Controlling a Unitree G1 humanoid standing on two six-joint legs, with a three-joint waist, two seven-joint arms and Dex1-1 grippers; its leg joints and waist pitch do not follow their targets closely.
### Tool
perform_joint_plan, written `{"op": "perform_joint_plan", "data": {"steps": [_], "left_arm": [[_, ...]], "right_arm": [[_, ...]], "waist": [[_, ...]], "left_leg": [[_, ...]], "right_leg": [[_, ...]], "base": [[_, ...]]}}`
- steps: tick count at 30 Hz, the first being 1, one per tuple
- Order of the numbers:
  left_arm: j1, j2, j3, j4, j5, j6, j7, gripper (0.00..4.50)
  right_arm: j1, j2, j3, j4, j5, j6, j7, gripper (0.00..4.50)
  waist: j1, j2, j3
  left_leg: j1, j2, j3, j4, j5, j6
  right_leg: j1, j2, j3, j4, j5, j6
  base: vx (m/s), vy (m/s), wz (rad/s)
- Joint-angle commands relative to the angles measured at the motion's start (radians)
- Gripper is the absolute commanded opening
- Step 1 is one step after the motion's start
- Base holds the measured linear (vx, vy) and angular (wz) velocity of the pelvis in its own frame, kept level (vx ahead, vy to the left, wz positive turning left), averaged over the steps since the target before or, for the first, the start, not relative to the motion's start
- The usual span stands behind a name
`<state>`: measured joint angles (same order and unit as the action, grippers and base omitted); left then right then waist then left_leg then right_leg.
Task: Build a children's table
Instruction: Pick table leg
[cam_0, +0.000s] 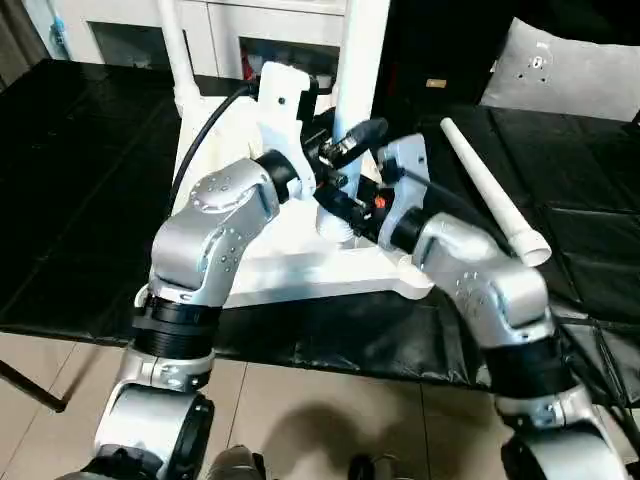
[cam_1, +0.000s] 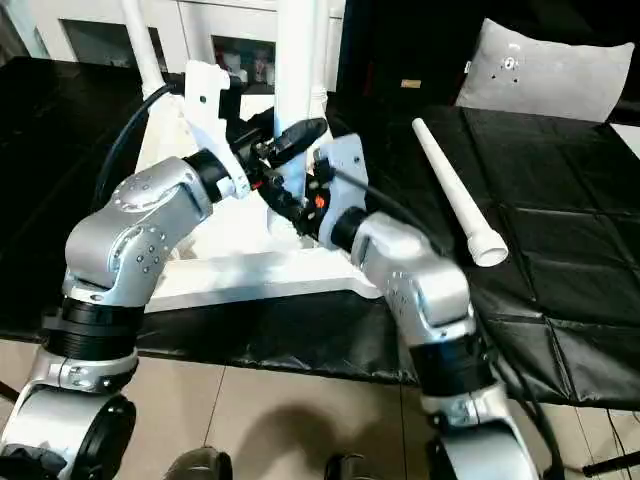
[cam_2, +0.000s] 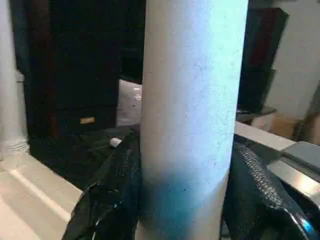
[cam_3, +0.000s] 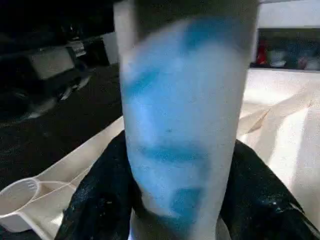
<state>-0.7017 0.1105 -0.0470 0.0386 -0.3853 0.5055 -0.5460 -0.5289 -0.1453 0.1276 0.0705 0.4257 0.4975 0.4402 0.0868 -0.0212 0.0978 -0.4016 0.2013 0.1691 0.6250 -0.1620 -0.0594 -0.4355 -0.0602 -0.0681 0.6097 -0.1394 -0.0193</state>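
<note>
Black cover (cam_0: 90, 150) was spread over the tabletop, white cabinets seen behind.

Left end effector (cam_2: 182, 200) was clamped on an upright leg (cam_0: 362, 60), black fingers (cam_2: 107, 195) pressed to both sides of the tube. Right end effector (cam_3: 180, 210) was clamped on the same leg, on its lower part, judging by the head views. The leg was held in the air above the white top (cam_0: 300, 265), which lay underside up on the cover.

Handling, as judged: hollow plastic tube, light and stiff, smooth surface, so slip under twist was likely. Taper meant grip was best taken low, near the socket, where force goes straight into the joint. Top was broad and light, could slide on the cover when pushed.

Count: one top. Four legs were seen: the gripped one, two already upright at the far left and far right corners, one loose (cam_0: 495, 195) lying on the cover to the right, flared end toward the robot. An empty round socket (cam_3: 17, 197) was seen at the corner in the right wrist view.
</note>
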Motion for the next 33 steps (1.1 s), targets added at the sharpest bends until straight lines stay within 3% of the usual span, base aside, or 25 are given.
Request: {"op": "perform_joint_plan", "data": {"steps": [1, 5, 7, 10, 16, 20, 27, 29, 32, 33], "left_arm": [[0.039, -0.001, -0.027, 0.006, -0.048, -0.051, -0.118, 2.66], [0.065, 0.019, -0.041, 0.056, -0.029, -0.096, -0.167, 3.09], [0.065, 0.023, -0.040, 0.085, -0.012, -0.124, -0.175, 3.10], [0.080, 0.033, -0.030, 0.106, -0.030, -0.157, -0.240, 3.50], [0.109, 0.018, 0.019, 0.048, -0.188, -0.089, -0.347, 3.93], [0.123, 0.009, 0.036, 0.009, -0.272, -0.041, -0.384, 4.34], [0.104, -0.001, 0.132, 0.026, -0.332, -0.061, -0.351, 4.50], [0.081, 0.026, 0.178, 0.062, -0.298, -0.081, -0.275, 4.50], [0.066, 0.062, 0.167, 0.112, -0.223, -0.106, -0.233, 4.50], [0.043, 0.087, 0.147, 0.177, -0.135, -0.137, -0.176, 4.50]], "right_arm": [[0.025, -0.007, -0.037, 0.033, -0.002, -0.064, 0.021, 1.91], [0.057, -0.005, -0.036, 0.053, -0.006, -0.112, 0.056, 1.91], [0.066, -0.006, -0.035, 0.058, -0.015, -0.122, 0.059, 1.91], [0.080, -0.006, -0.034, 0.057, -0.016, -0.145, 0.084, 1.91], [0.094, -0.027, -0.014, 0.036, -0.001, -0.150, 0.161, 1.91], [0.089, -0.035, -0.018, 0.026, 0.011, -0.143, 0.178, 1.91], [0.066, -0.031, -0.114, 0.025, 0.095, -0.064, 0.151, 1.91], [0.066, -0.041, -0.157, 0.010, 0.133, -0.032, 0.142, 1.91], [0.079, -0.074, -0.142, -0.018, 0.131, -0.026, 0.184, 1.91], [0.089, -0.101, -0.121, -0.039, 0.124, -0.019, 0.219, 1.90]], "waist": [[-0.001, 0.001, -0.098], [-0.005, 0.009, -0.097], [-0.006, 0.006, -0.093], [-0.006, 0.010, -0.093], [-0.003, 0.009, -0.096], [-0.003, 0.011, -0.095], [-0.002, 0.010, -0.094], [-0.004, 0.010, -0.095], [-0.006, 0.011, -0.092], [-0.005, 0.011, -0.090]], "left_leg": [[0.019, 0.012, -0.002, -0.074, -0.226, -0.016], [0.024, 0.016, -0.005, -0.079, -0.247, -0.021], [0.027, 0.015, -0.005, -0.079, -0.276, -0.024], [0.027, 0.016, -0.007, -0.080, -0.282, -0.026], [0.024, 0.019, -0.004, -0.080, -0.257, -0.017], [0.028, 0.020, -0.004, -0.079, -0.273, -0.016], [0.033, 0.019, -0.005, -0.080, -0.292, -0.025], [0.032, 0.018, -0.006, -0.080, -0.291, -0.026], [0.034, 0.011, -0.005, -0.080, -0.299, -0.025], [0.033, 0.008, -0.006, -0.082, -0.296, -0.023]], "right_leg": [[0.062, -0.068, 0.039, -0.090, -0.388, -0.072], [0.060, -0.063, 0.038, -0.084, -0.366, -0.095], [0.059, -0.064, 0.037, -0.090, -0.408, -0.087], [0.060, -0.067, 0.038, -0.092, -0.430, -0.079], [0.064, -0.065, 0.041, -0.078, -0.339, -0.137], [0.064, -0.066, 0.040, -0.078, -0.355, -0.148], [0.062, -0.064, 0.038, -0.086, -0.414, -0.120], [0.064, -0.062, 0.036, -0.084, -0.399, -0.113], [0.066, -0.057, 0.034, -0.094, -0.453, -0.063], [0.067, -0.057, 0.032, -0.102, -0.494, -0.039]], "base": [[0.000, 0.000, 0.00], [0.000, 0.000, 0.00], [0.000, 0.000, 0.00], [0.000, 0.000, 0.00], [0.000, 0.000, 0.00], [0.000, 0.000, 0.00], [0.000, 0.000, 0.00], [0.000, 0.000, 0.00], [0.000, 0.000, 0.00], [0.000, 0.000, 0.00]]}}
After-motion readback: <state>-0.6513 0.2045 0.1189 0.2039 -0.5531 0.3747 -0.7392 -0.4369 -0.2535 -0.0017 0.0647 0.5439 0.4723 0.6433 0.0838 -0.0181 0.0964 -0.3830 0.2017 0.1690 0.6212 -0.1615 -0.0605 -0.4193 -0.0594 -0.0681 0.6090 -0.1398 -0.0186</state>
